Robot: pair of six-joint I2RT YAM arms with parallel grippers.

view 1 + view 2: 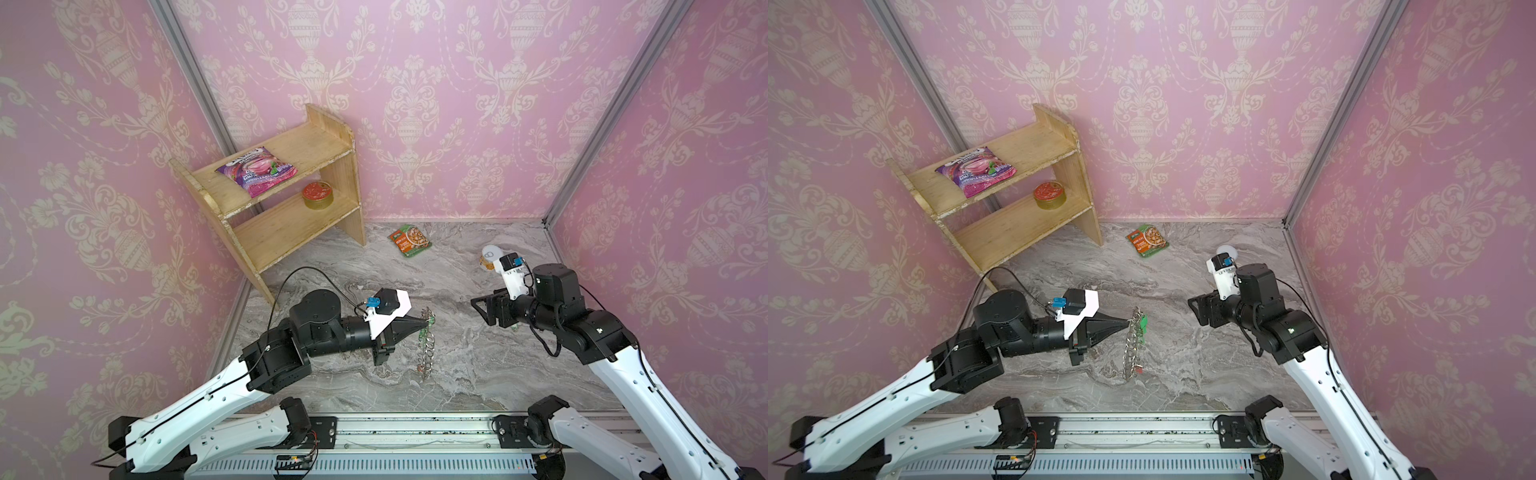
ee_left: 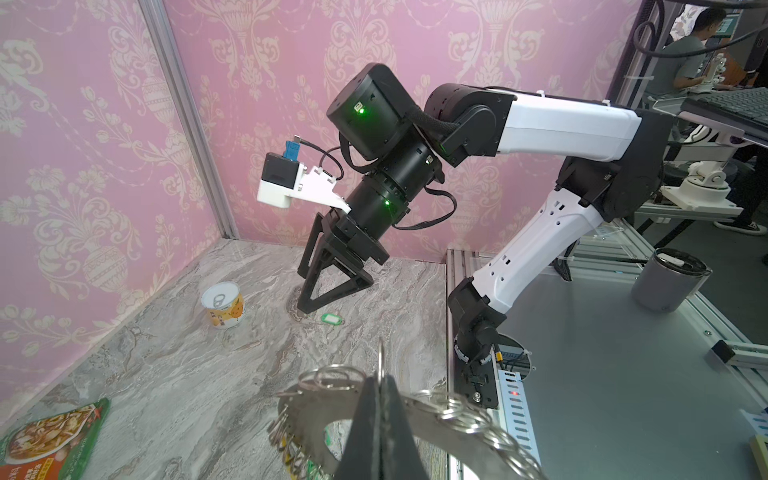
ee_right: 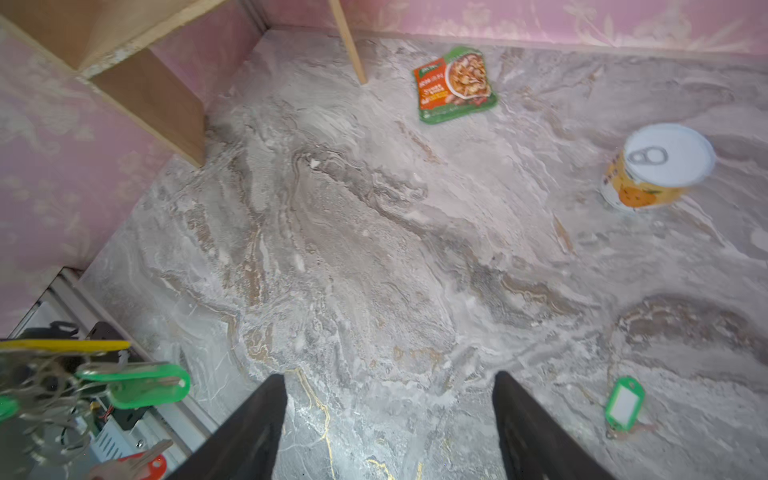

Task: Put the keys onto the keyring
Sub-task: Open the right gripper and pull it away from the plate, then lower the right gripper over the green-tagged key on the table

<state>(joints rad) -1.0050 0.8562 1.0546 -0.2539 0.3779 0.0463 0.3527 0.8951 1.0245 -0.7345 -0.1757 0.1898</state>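
Left gripper pinches the flat grey metal keyring tight, holding it on edge over the marbled table. Wire loops and plastic-tagged keys dangle from it. Right gripper, at three o'clock from the ring, gapes wide and empty. A loose oblong green key lies flat well below it.

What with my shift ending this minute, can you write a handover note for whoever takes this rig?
Left gripper: shut on the keyring, holding it upright on edge over the table.
Right gripper: open and empty, above the table.
Done: the hung keys, green, yellow and red, are already at the ring.
Left: the loose green key lies flat on the table, well below the open fingers. It probably needs picking up and threading onto a free wire loop.
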